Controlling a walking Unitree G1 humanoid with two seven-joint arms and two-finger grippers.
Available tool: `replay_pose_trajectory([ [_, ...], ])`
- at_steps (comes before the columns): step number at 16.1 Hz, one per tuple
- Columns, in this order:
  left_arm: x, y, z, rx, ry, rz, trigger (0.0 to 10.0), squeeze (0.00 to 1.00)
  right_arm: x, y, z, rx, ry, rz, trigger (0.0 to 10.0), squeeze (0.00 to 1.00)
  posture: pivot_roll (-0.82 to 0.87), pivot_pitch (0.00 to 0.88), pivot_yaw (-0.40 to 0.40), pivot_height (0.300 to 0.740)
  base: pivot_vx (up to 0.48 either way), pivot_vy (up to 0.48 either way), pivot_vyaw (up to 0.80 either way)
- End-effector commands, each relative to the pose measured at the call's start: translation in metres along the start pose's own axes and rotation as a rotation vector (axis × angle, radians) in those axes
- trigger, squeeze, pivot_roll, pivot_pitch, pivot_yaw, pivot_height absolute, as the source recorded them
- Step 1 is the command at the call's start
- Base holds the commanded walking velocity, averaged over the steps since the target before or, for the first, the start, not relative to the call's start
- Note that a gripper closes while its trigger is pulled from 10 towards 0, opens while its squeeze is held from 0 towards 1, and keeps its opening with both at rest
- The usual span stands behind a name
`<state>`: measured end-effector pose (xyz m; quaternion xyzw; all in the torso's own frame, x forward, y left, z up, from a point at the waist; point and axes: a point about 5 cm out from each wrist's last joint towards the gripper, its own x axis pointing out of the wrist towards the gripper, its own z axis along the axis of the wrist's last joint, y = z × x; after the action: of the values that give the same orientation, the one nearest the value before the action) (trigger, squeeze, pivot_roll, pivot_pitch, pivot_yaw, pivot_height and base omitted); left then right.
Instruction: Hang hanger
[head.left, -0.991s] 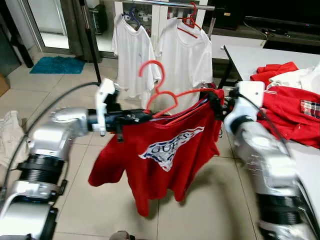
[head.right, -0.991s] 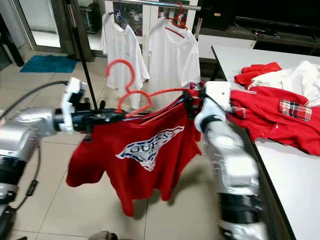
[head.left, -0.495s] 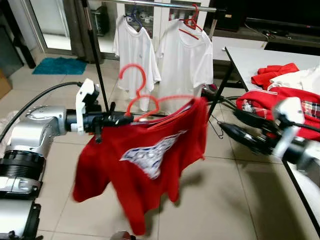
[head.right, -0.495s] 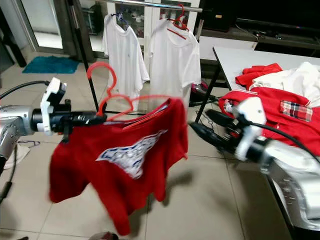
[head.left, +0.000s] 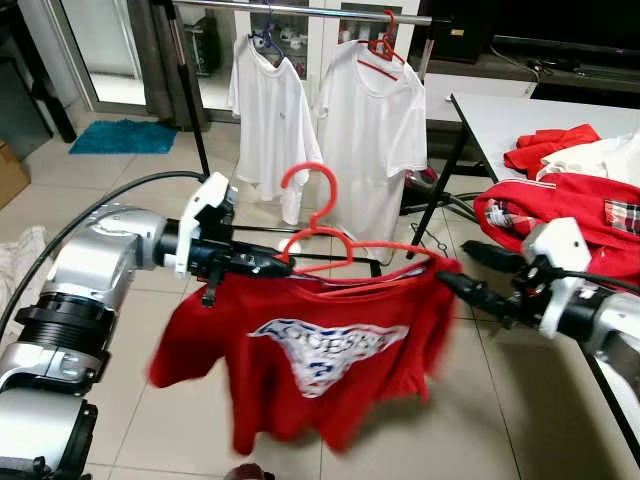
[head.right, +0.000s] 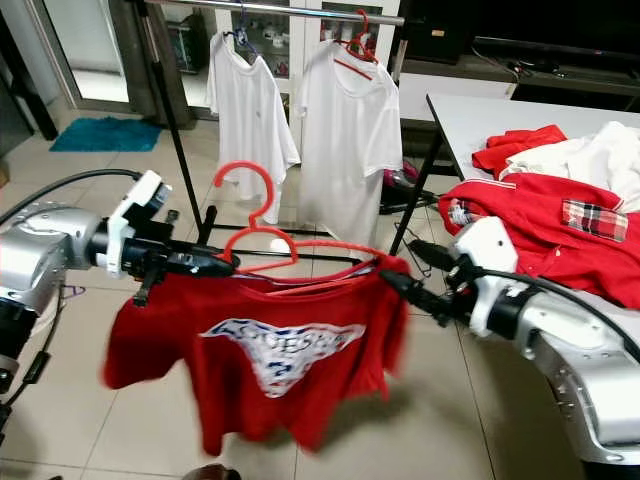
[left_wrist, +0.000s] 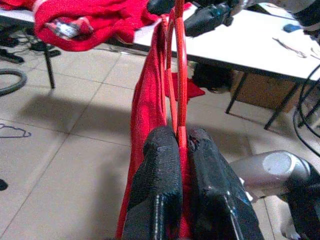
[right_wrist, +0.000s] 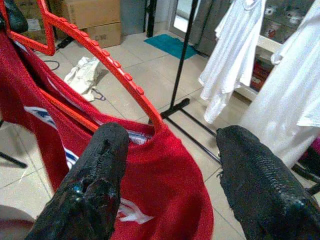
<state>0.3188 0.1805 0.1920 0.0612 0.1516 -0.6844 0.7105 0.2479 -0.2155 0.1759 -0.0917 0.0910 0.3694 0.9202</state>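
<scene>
Our left tool (head.left: 262, 266) is clenched on the left end of the red hanger (head.left: 330, 240), which carries the red T-shirt (head.left: 320, 350) and runs left to right. Our right tool (head.left: 470, 290) is spread loose beside its right end. The clothes rail (head.left: 300, 10) lies far ahead, above.

Glossy red plastic hanger (head.left: 330, 235), soft cloth red T-shirt (head.left: 320, 355), smooth glossy floor tiles (head.left: 160, 410).

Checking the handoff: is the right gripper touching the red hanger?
Apart. The right wrist view shows the right gripper open, its fingers spread either side of the red hanger end, red T-shirt showing between them.
</scene>
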Motion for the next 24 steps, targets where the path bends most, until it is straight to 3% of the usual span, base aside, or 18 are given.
replay_pose_trajectory([
  [1,0.001,-0.001,0.009,0.042,0.002,-0.038,0.0,0.0,-0.001,0.001,0.001,-0.022,-0.005,0.004,10.0,0.0,0.01,0.0,0.006,0.74,0.0,0.0,0.0],
  [8,-0.009,-0.003,0.012,0.056,0.012,-0.052,0.0,0.0,-0.022,0.001,0.0,-0.018,0.013,0.074,10.0,0.0,0.01,0.0,0.002,0.74,0.0,0.0,0.0],
  [13,-0.013,-0.003,0.012,0.052,0.009,-0.04,0.0,0.0,-0.029,0.005,-0.008,0.01,0.091,0.12,10.0,0.0,0.01,0.0,0.002,0.74,0.0,0.0,0.0],
  [17,-0.014,-0.001,0.013,0.055,0.005,-0.032,0.0,0.0,-0.022,-0.001,-0.016,0.086,0.138,0.024,10.0,0.0,0.01,0.0,0.002,0.74,0.0,0.0,0.0],
  [19,-0.013,0.001,0.013,0.054,-0.005,-0.014,0.0,0.0,-0.013,0.003,-0.024,0.171,0.159,-0.024,10.0,0.0,0.01,0.0,0.0,0.74,0.0,0.0,0.0],
  [22,-0.012,0.001,0.013,0.054,-0.007,-0.007,0.0,0.0,-0.008,0.011,-0.021,0.16,0.117,0.013,10.0,0.0,0.01,0.003,0.002,0.74,0.0,0.0,0.0],
  [24,-0.012,0.008,0.013,0.128,0.02,0.096,0.0,0.0,-0.007,0.008,-0.009,0.123,0.033,-0.008,10.0,0.0,0.01,0.003,0.005,0.74,0.0,0.0,0.0],
])
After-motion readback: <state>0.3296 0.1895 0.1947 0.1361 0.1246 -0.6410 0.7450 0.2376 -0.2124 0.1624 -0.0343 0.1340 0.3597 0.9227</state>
